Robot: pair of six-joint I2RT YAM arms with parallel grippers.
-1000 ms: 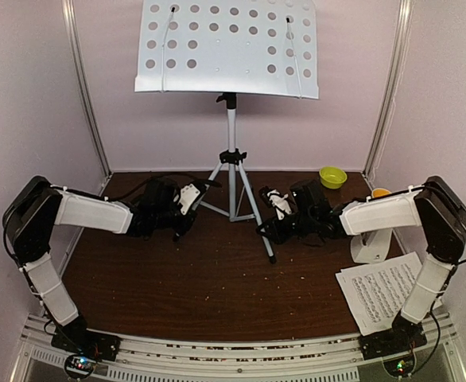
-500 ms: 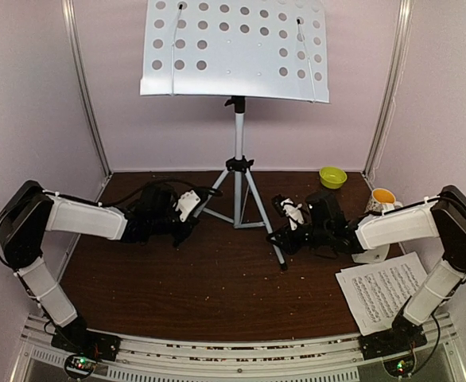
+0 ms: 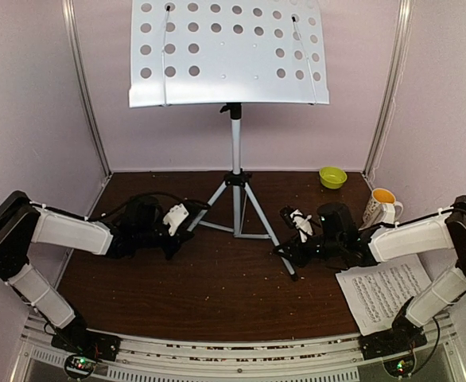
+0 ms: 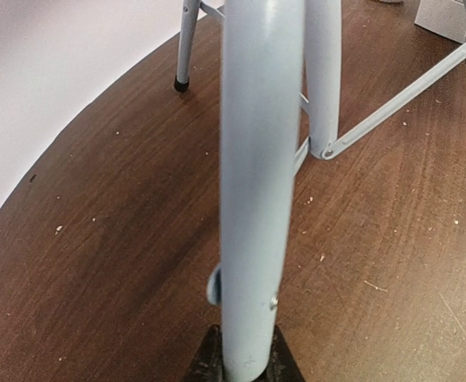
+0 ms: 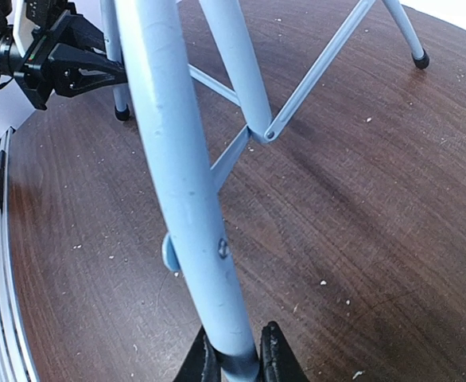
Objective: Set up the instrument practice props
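**A:** What is the left arm (image 3: 66, 231) doing?

**B:** Its jaws are clenching the music stand's (image 3: 235, 151) left leg (image 4: 253, 199) low down, probably steadying the tripod while it is being positioned on the surface (image 3: 201, 294).

**A:** And the stand?

**B:** It is standing upright mid-surface, toward the back wall, with its desk (image 3: 225, 52) bare. The right jaws are gripping the right leg (image 5: 189, 183) likewise. The sheet-music pages (image 3: 384, 294) are lying beside that arm's base.

**A:** Anything differing from a second ago?

**B:** Both arms are sitting lower, the right foot is reaching farther out, and the mug (image 3: 382, 208) is showing fully.
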